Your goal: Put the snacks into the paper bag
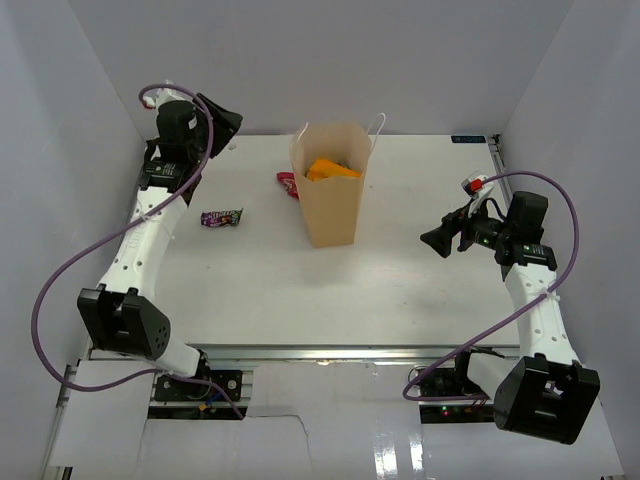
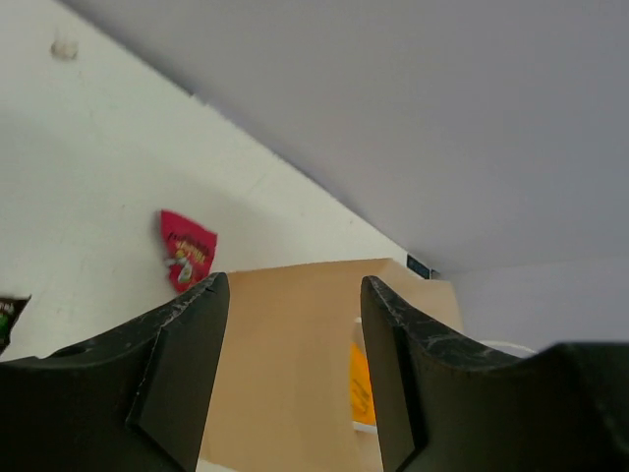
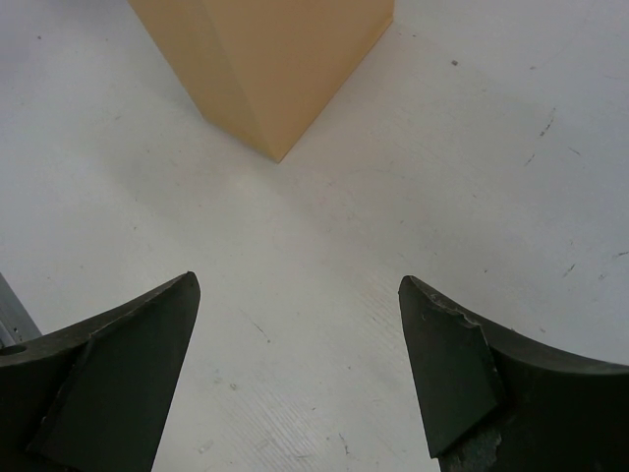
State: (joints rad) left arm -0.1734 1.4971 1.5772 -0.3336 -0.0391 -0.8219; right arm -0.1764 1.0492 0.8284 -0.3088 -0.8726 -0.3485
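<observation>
The tan paper bag [image 1: 330,200] stands upright at the table's middle back, with an orange snack bag [image 1: 332,170] showing in its open top. A small red packet [image 1: 288,184] lies just left of the bag. A dark purple bar wrapper [image 1: 221,217] lies further left. My left gripper [image 1: 224,120] is open and empty, raised at the far left corner. In its wrist view the gripper [image 2: 292,324] frames the paper bag [image 2: 280,383], the orange bag [image 2: 361,383] and the red packet [image 2: 187,251]. My right gripper [image 1: 437,241] is open and empty, right of the bag; in its wrist view the gripper [image 3: 295,334] faces the bag's base [image 3: 265,59].
White walls close in the table on the left, back and right. A thin white string handle [image 1: 378,122] rises from the bag's far right rim. A metal rail [image 1: 320,352] runs along the table's near edge, by the arm bases.
</observation>
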